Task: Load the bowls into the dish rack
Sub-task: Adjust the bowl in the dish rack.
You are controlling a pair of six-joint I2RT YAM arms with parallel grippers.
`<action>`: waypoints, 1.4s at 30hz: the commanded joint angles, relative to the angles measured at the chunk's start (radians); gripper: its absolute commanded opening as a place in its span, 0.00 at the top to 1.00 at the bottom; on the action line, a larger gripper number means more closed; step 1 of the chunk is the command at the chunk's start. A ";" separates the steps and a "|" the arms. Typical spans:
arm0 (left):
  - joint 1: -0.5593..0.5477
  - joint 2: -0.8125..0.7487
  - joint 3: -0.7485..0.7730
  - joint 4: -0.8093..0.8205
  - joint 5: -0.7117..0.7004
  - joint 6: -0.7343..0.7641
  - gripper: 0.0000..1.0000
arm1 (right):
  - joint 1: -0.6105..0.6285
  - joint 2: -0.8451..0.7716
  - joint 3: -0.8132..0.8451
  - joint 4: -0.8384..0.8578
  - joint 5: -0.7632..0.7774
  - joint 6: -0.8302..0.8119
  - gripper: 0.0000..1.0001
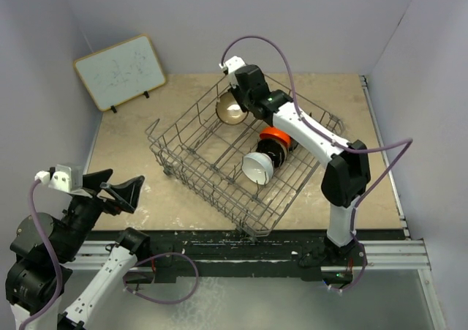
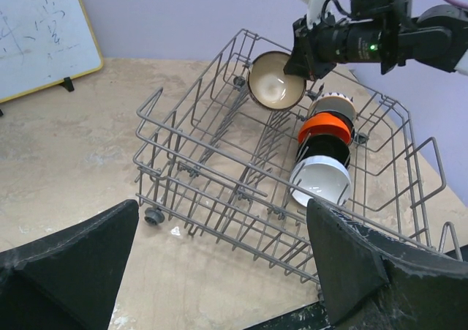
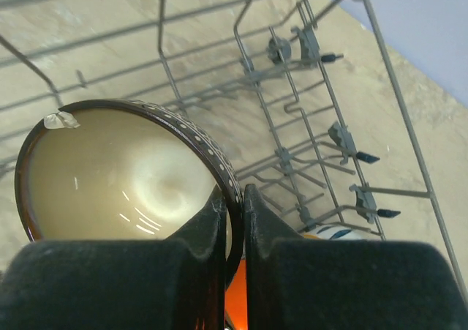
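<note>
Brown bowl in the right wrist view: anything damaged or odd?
Yes. The brown bowl, pinched at its rim by the right tool, has a small pale patch on the rim's upper-left edge. It could be a chip or stuck tape; I cannot tell which.

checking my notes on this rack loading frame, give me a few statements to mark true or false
1. The right gripper is shut on the rim of the brown bowl, above the dish rack. True.
2. The left gripper holds the white bowl. False: it is open and empty, and that bowl stands on edge in the rack.
3. The orange bowl lies on the table outside the rack. False: it is in the rack, between the black bowl and the patterned bowl.
4. A white board stands on the table beyond the rack, at the far left. True.
</note>
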 commanded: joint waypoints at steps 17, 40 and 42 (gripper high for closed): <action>0.001 -0.061 -0.002 0.099 -0.033 0.010 0.01 | 0.061 -0.030 -0.162 0.667 0.842 -0.541 1.00; 0.002 -0.104 0.026 0.088 -0.047 0.006 0.01 | 0.118 0.192 -0.322 2.189 0.811 -1.853 1.00; 0.002 -0.102 0.027 0.089 -0.046 0.006 0.01 | 0.117 0.168 -0.320 2.179 0.813 -1.846 1.00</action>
